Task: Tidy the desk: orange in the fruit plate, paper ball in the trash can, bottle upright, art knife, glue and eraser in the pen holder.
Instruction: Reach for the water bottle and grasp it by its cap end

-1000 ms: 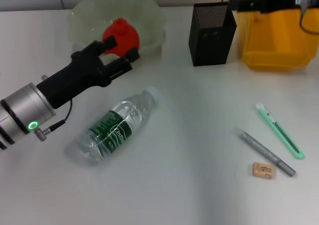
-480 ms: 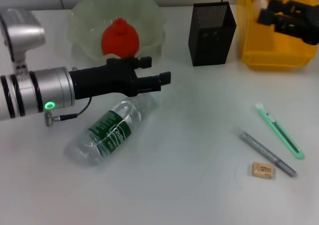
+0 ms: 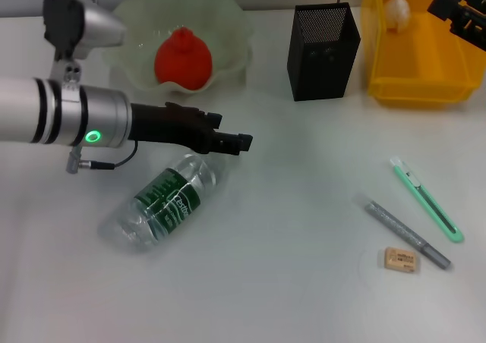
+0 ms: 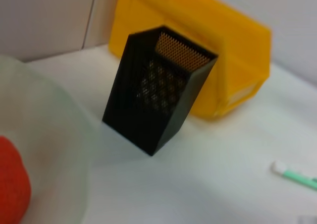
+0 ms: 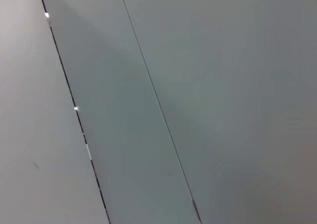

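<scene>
The left gripper [image 3: 231, 140] hangs just above the cap end of the bottle [image 3: 168, 199], its black fingers reaching toward the pen holder [image 3: 323, 51]; they are apart, and nothing is seen between them. The bottle lies on its side on the white desk [image 3: 288, 297]. The right gripper [image 3: 459, 9] sits at the far right edge over the yellow bin [image 3: 414, 70], its fingers apart too. The paper ball [image 3: 396, 11] rests in that bin, and the orange [image 3: 182, 56] in the fruit plate [image 3: 228, 24]. The art knife [image 3: 427, 199], glue [image 3: 406, 233] and eraser [image 3: 400, 259] lie together at the right. The left wrist view shows the pen holder's mesh close up; the right wrist view shows only a plain grey surface.
</scene>
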Controlling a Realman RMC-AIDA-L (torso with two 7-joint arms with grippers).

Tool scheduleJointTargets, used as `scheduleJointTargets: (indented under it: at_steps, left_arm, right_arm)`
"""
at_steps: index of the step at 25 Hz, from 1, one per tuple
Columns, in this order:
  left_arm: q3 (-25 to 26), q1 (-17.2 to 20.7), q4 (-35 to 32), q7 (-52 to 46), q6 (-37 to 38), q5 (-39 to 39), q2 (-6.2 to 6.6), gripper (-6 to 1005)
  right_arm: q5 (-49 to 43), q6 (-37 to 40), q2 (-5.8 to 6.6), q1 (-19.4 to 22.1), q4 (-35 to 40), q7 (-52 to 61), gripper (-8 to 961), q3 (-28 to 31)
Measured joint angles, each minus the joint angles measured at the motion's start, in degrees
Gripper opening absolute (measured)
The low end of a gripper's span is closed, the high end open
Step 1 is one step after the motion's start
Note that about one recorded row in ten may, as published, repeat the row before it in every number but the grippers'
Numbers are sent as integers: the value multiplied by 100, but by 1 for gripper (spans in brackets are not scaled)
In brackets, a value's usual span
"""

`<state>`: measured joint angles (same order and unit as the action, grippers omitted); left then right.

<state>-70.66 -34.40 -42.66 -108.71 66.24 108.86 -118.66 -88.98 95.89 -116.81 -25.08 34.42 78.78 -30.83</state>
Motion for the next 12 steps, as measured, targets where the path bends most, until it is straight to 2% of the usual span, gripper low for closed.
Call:
scheduleJointTargets:
  at_steps: [1,7,12]
  left_arm:
    - [-12,-110,-117,-308,-38,364,-24,809]
    - [-126,-299,-211,-884,-215,640,-7,809]
    - [-159,-606,-215,-1461,-316,1407,-20,802]
  right_arm:
    - [3,-8,0,-21,-5,-2,709,-3]
    - [9,-33,0,-65,-19,-9,709,-28]
    - [7,-59,0,-108,-24,-9,709,-34]
